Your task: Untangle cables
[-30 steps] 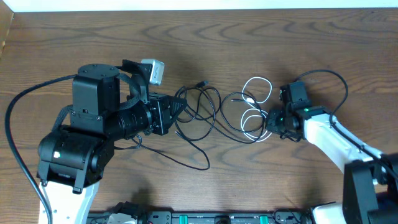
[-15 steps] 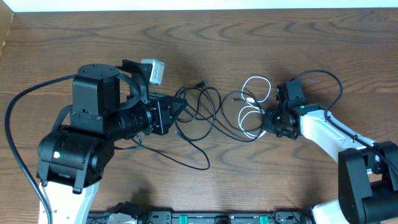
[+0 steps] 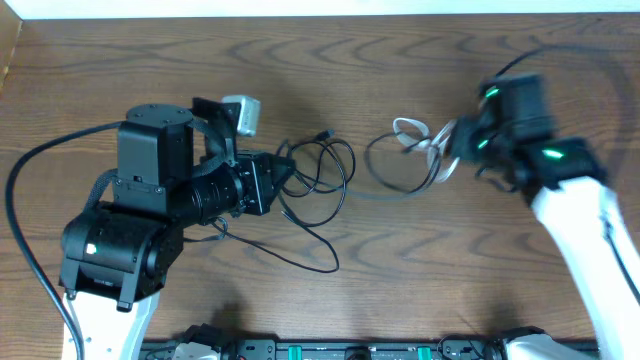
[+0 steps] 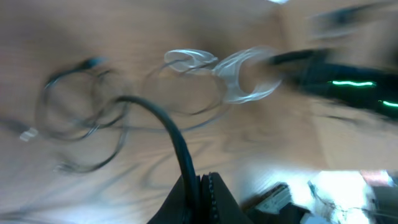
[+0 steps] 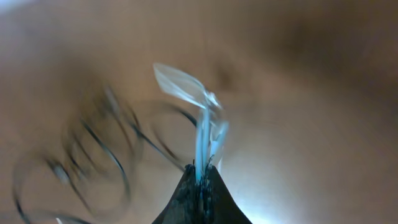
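Snagging is the main risk. The white cable (image 3: 418, 135), held up at the centre right of the overhead frame, appears to have a loop of one of the black cables (image 3: 312, 172) passing through or under its coils. If the right gripper (image 5: 200, 171) pulls away fast, that loop could cinch into a knot or drag the whole dark tangle across the table (image 3: 300, 60). A sharp tug could also slip the thin cord out of the pinch. Both wrist views are blurred, so I cannot tell exactly how the cords cross.

The right gripper's jaws are pressed together on the white cable, which rises from the tips toward the upper middle of that wrist view. The left gripper (image 4: 200, 182) is likewise clamped tight, on a black cable (image 4: 176, 140) that arches up and left from its tips. In the overhead frame it sits at the left edge of the tangle, near the centre.
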You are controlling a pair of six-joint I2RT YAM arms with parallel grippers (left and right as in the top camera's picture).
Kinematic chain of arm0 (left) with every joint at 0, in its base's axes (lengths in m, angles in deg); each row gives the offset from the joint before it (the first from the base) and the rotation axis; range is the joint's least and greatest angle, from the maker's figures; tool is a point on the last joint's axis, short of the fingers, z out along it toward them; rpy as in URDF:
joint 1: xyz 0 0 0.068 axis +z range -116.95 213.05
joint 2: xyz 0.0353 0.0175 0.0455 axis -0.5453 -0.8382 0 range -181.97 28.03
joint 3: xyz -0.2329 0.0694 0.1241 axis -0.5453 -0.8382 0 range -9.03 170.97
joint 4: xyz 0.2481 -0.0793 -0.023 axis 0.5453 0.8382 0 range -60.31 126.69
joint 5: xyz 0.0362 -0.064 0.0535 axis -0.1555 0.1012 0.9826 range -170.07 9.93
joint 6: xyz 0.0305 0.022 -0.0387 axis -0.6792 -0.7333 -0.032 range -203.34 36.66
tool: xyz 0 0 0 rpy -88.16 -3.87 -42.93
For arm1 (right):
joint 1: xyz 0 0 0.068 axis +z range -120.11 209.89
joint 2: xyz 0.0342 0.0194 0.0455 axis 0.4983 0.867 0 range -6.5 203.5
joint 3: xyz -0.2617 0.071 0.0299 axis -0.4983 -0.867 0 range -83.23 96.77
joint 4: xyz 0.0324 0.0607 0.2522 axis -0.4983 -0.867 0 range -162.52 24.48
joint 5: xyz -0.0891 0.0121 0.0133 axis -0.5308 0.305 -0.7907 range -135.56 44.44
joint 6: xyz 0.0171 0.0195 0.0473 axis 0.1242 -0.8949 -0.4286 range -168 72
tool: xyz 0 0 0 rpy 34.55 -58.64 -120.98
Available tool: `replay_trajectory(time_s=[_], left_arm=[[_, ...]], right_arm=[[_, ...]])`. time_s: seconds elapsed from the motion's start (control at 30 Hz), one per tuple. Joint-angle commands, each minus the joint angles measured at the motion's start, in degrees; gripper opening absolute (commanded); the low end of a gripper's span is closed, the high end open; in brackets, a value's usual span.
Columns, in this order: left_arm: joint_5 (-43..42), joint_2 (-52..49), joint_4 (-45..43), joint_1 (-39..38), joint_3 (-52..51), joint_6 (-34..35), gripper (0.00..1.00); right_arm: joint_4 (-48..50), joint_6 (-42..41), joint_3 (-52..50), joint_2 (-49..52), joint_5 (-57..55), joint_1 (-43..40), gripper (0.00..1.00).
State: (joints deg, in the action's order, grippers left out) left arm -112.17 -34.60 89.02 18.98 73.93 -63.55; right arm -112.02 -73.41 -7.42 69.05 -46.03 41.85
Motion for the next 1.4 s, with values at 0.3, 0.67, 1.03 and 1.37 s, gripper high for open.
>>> replay_trajectory(time_s=[0.3,0.67,1.03,1.37], left_arm=[[35.58,0.26,11.08,2.93,0.63,20.0,0.08],[43.3,0.0,13.92,26.03,0.63,21.66,0.08],[42.45,-2.64,13.64,44.54,0.63,20.0,0.08],[36.06,-7.69,14.12,50.9,0.63,19.17,0.08]], right_arm=[[6.4,3.32,7.1,-6.16,-49.77,-1.49,0.01],[0.44,-1.44,6.93,-4.0,-49.72,-9.55,0.02],[0.24,-2.25,6.91,-3.89,-45.07,-14.34,0.01],[0.11,-5.07,6.91,-1.53,-43.43,-19.19,0.04]])
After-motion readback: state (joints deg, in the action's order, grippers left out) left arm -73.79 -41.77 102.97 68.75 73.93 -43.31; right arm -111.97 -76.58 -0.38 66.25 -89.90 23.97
